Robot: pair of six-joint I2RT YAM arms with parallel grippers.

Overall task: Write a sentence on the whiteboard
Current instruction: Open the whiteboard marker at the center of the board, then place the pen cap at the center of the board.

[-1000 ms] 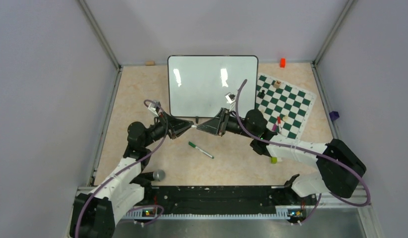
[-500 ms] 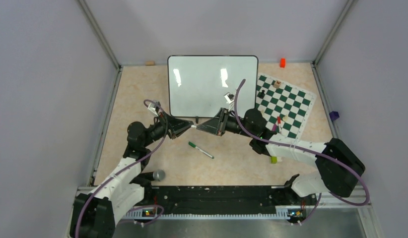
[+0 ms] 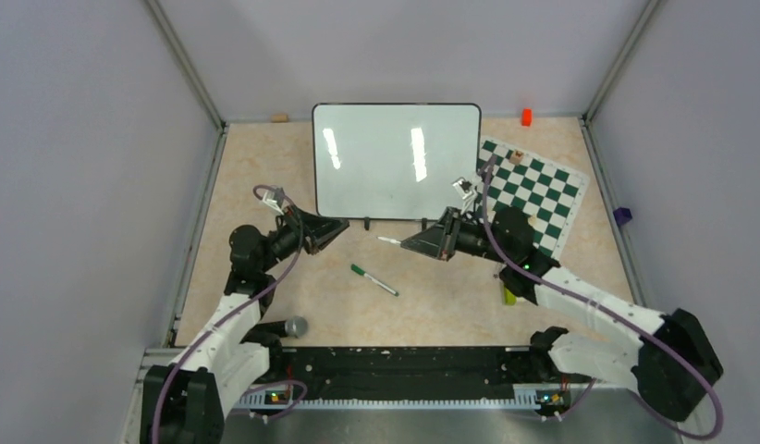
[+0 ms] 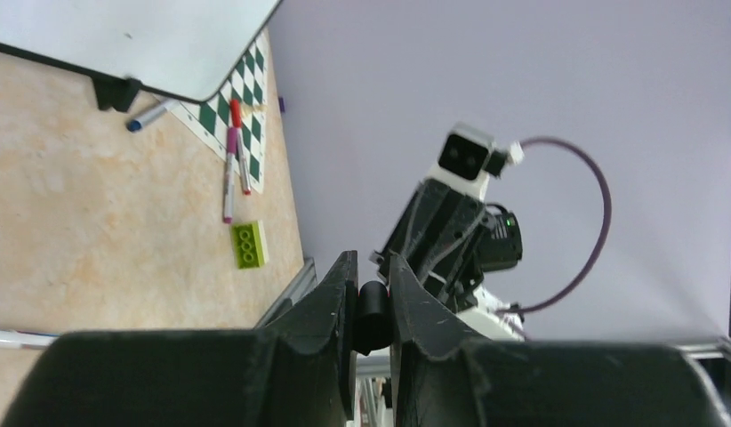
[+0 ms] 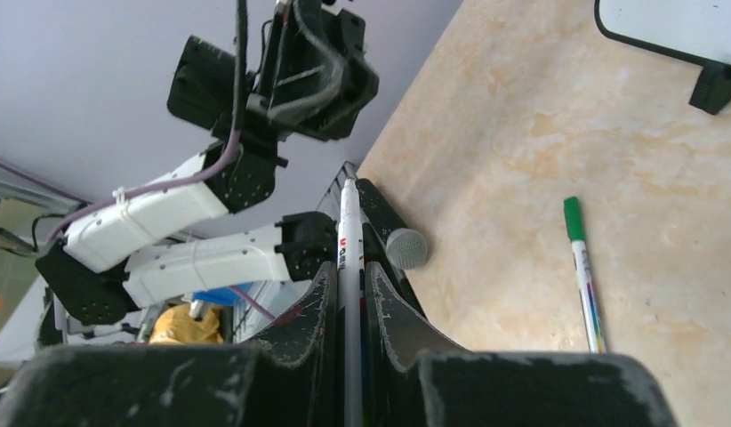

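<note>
You've got your right gripper [image 5: 350, 267] clamping the uncapped marker [image 5: 348, 222], left gripper [image 4: 371, 262] pinching its black cap [image 4: 373, 313], yet the whiteboard [image 3: 395, 157] standing back-centre looks blank, all writing ahead

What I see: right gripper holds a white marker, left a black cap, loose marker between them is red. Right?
Wrong colour: the loose marker is green-capped, per the right wrist view. The right gripper holds the white marker, the left gripper the black cap.

Can see only a whiteboard [image 4: 122, 36] corner, cropped at the left wrist view's top. Cannot see the white marker's [image 5: 347, 213] lower barrel inside the right gripper [image 5: 349, 267].
</note>
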